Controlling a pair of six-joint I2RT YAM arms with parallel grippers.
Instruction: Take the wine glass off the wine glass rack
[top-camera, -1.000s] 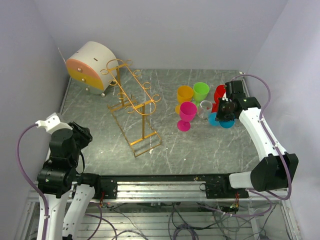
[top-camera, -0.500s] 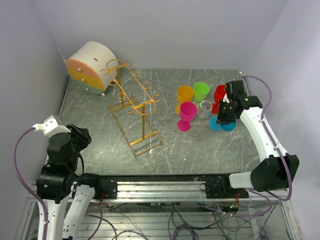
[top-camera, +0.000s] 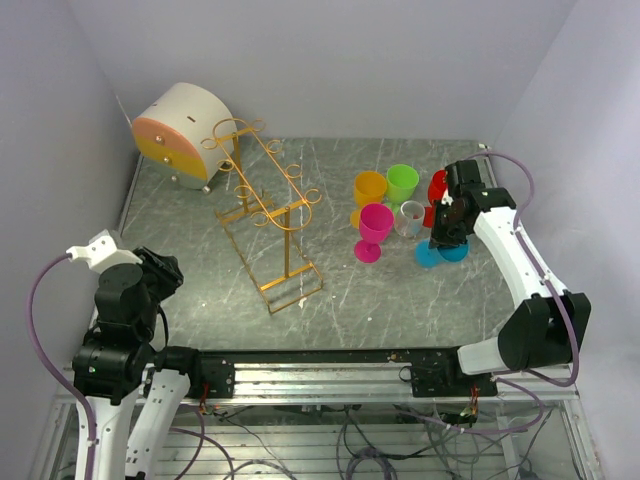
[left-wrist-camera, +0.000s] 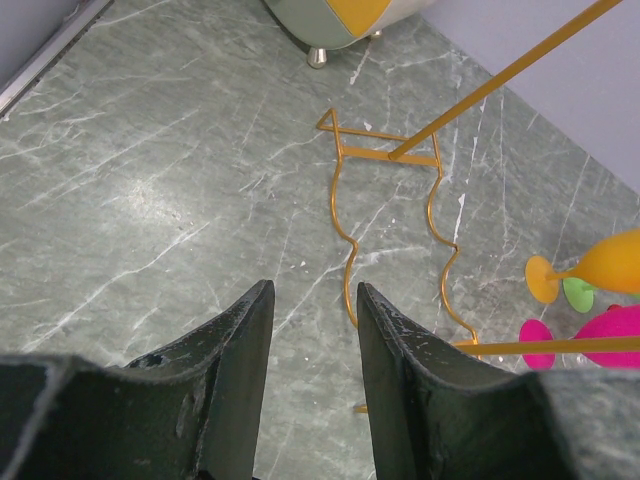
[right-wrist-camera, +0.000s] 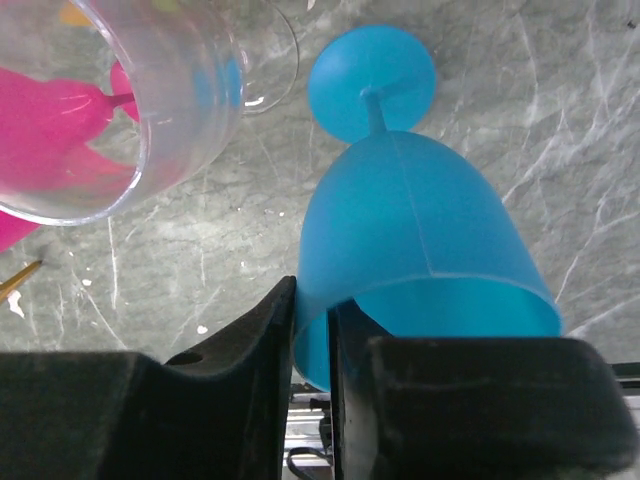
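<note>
Right gripper is opening to release the blue wine glass, still between its fingers at the rim. Glass is standing at right, well apart from wine glass rack. Release straight up, avoiding clear glass. Left gripper part-open, empty.

Soft, even light falls from above, and all three views are bright. In the top view the table is sharp with a faint sheen, and shadows under the rack are weak. From the left wrist, a whitish glare patch lies on the stone, and the dark left fingers look slightly soft. From the right wrist, the blue glass glows with light through it. The clear glass carries bright rim highlights, and the right fingers are near-black, with little detail.
</note>
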